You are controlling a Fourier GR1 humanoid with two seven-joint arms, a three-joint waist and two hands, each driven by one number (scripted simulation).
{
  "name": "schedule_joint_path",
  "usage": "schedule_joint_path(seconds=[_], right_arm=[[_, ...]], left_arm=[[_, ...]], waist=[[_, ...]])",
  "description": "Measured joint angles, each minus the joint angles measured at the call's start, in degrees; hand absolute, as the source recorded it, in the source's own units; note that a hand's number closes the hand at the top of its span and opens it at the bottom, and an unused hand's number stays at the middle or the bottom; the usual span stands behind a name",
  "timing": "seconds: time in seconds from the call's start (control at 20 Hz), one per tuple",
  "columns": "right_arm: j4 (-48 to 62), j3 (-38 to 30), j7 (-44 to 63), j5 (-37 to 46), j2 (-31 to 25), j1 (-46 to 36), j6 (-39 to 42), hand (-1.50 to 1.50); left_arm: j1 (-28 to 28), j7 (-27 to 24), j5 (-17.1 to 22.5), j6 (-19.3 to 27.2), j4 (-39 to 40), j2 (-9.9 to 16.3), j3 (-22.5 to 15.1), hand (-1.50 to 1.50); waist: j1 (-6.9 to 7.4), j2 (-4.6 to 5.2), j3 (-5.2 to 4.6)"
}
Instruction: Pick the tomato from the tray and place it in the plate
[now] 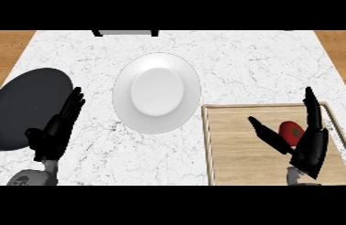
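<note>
Right hand (pixel 307 151): open over the wooden tray (pixel 236 164), fingers and thumb spread, holding nothing. Tomato (pixel 292 131): on tray, between thumb and fingers. White plate (pixel 157 92): on counter (pixel 256 64), leftward. Left hand (pixel 57 128): open, resting, far left.

Black disc (pixel 30 107) (left), marble counter (pixel 256 68)

The right hand (pixel 307 144) hides part of the tomato (pixel 290 129), and the wooden tray (pixel 233 148) runs off the right edge.
</note>
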Motion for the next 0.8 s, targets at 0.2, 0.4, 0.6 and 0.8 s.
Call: schedule_joint_path(seconds=[0.2,0.4,0.6,0.8], right_arm=[[-7.44,0.81,11.07,8.73,-2.63,4.62,1.32,-1.5],[-11.98,1.14,22.24,14.73,-6.31,8.41,8.33,-1.5],[-15.41,1.84,32.94,17.82,-10.37,9.93,18.64,-1.5],[-20.72,3.54,43.68,19.05,-11.51,9.38,28.06,-1.5]], left_arm=[[0.06,-0.66,-0.02,-0.78,1.34,0.24,1.22,0.0],[0.12,-0.9,-0.15,-1.15,1.17,-0.05,1.37,0.0],[0.74,-1.47,-0.13,-1.8,1.22,0.11,1.73,0.0],[0.65,-1.62,-0.35,-2.31,1.5,-0.17,2.13,0.0]], waist=[[-0.25,-0.09,-0.07],[-0.28,-0.08,-0.12],[-0.04,-0.03,-0.14],[0.08,0.0,-0.07]])
